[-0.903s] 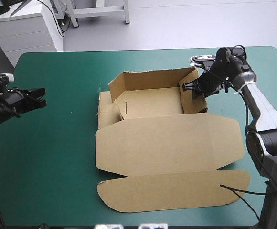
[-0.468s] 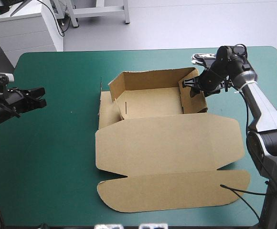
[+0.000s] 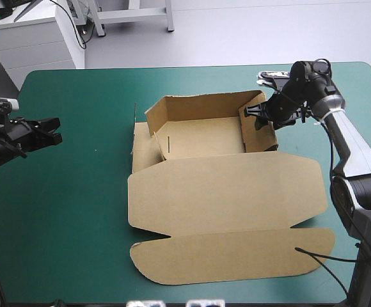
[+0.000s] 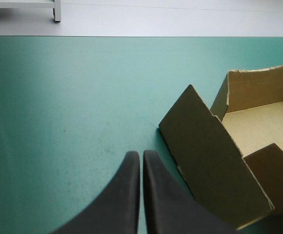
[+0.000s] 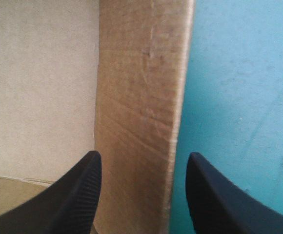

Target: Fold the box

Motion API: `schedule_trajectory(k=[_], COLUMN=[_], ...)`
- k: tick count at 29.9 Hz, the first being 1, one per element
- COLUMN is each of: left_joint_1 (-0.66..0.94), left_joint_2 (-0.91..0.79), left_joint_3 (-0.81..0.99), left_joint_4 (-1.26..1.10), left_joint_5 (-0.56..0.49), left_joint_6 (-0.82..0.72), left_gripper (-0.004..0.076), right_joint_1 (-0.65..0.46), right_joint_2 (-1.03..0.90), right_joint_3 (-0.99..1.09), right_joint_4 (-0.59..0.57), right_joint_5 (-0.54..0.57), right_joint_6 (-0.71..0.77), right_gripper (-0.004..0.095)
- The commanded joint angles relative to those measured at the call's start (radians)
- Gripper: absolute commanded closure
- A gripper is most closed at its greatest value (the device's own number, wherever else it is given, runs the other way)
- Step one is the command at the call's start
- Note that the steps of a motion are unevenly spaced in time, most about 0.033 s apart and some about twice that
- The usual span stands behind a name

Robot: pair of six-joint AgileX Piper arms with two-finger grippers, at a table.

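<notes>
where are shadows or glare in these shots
High view: even light; inside the box the right wall is shaded near the right pincer. Left wrist view: thin shadow under the raised flap, no glare. Right wrist view: that wall darker than the tray floor.

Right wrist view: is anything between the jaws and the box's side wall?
Nothing visible. The right gripper is open, its jaws straddling a wall of the box: one inside, one outside over the teal-green cover.
</notes>
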Motion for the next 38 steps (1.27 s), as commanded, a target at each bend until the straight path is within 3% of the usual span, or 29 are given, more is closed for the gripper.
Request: schedule_trajectory(k=[1,10,19,23,27,28,38], left_joint_1=[-0.007,-0.007,-0.007,-0.007,-0.007,-0.007,-0.007], left_joint_2=[-0.029,-0.029,-0.029,-0.029,-0.029,-0.029,-0.029], left_joint_3=[-0.027,-0.027,-0.027,-0.027,-0.027,-0.027,-0.027], left_joint_4=[-0.064,-0.066,-0.066,-0.066,-0.055,-0.038,0.003], left_joint_5=[0.003,-0.004,-0.005,0.002,0.004,0.002,0.001], left_joint_6=[-0.001,-0.001,-0.001,-0.001,0.003,0.003,-0.107], left_gripper=[0.0716,0.0716,0.0716,0.0716,0.0716,0.0716,0.0716], right_joint_1=[0.001,0.001,0.001,0.001,0.001,0.001,-0.003], right_joint_2=[-0.061,-0.061,-0.061,-0.061,-0.061,-0.061,-0.166], right_joint_3=[-0.020,0.146,0.155,0.134,0.105,0.105,0.107], right_joint_4=[-0.027,-0.003,0.003,0.003,0.008,0.021,0.048], right_joint_5=[0.013,0.013,0.004,-0.011,0.012,0.012,0.014], right_joint_6=[-0.003,-0.011,-0.038,-0.038,-0.084,-0.101,-0.155], right_gripper=[0.0413,0.0413,0.0431,0.0580,0.0895,0.0922,0.0922])
